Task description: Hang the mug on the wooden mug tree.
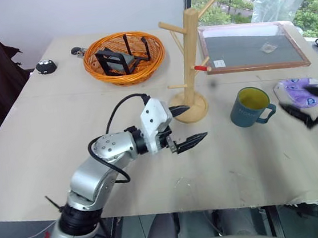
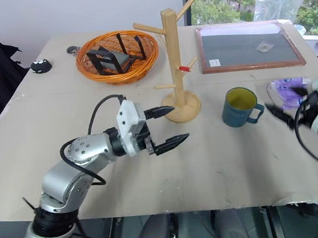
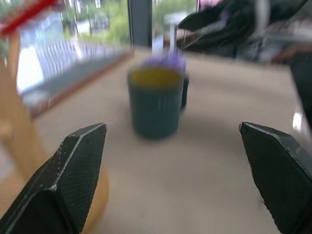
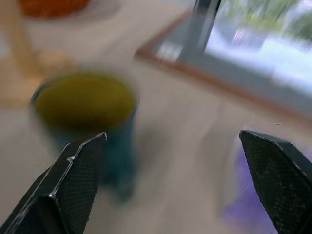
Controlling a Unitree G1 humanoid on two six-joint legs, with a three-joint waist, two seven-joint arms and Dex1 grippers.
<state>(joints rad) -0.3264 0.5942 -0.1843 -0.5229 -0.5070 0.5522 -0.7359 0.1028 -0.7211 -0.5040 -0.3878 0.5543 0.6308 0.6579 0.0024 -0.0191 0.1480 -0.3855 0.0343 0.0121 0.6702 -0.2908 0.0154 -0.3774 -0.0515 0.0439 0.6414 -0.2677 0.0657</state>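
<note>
A: Hard to make out at the far left: one small black object (image 1: 45,66) and one smaller bit (image 1: 77,50) near the table's (image 1: 49,166) back edge, too small to name. Inside the single orange wicker basket (image 1: 124,57), dark folded pieces, possibly stands, not countable.

B: Agreed. Then the left gripper (image 1: 186,126), plain to see, two black fingers spread wide with nothing between them, hovering just in front of the mug tree's round base.

A: One wooden mug tree (image 1: 190,64), upright: light post, round disc base, angled pegs, one peg red-tipped. Nothing hanging on any peg.

B: One mug (image 1: 251,107), dark teal-blue outside, yellow inside, upright on the table, right of the tree's base and apart from it. Loop handle turned toward the right gripper. Lettering on its side not legible. Blurred in both wrist views, yet clearly free-standing.

A: Behind the mug, one framed dark board (image 1: 251,48) lying flat, with a small white label at a near corner; print unreadable. One clear plastic bag (image 1: 279,1) behind it.

B: Right of the mug, one purple-and-white packet (image 1: 296,92), partly covered by the right gripper (image 2: 286,103).

A: That gripper smeared and cut off at the frame edge; in its wrist view, fingers (image 4: 73,190) far apart, gripping nothing, mug beyond one finger.
</note>
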